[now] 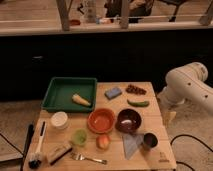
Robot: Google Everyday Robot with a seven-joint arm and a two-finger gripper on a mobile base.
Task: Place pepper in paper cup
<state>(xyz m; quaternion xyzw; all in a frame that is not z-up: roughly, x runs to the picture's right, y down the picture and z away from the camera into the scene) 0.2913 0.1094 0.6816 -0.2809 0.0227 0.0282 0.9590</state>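
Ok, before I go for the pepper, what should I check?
1. Green pepper exposed, nothing on it: ok.
2. White paper cup upright, mouth up: ok.
3. Cup empty inside: cannot tell.
4. Gripper beside the table's right edge, apart from the pepper: ok.
5. Gripper carrying nothing: cannot tell.
6. Low straight path from pepper to cup: not ok, the orange bowl and brown bowl sit between them.

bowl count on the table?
2. An orange bowl sits mid-table, and a dark red bowl is just right of it in view. None look hidden. The gripper hangs beyond the table's right edge, near the pepper.
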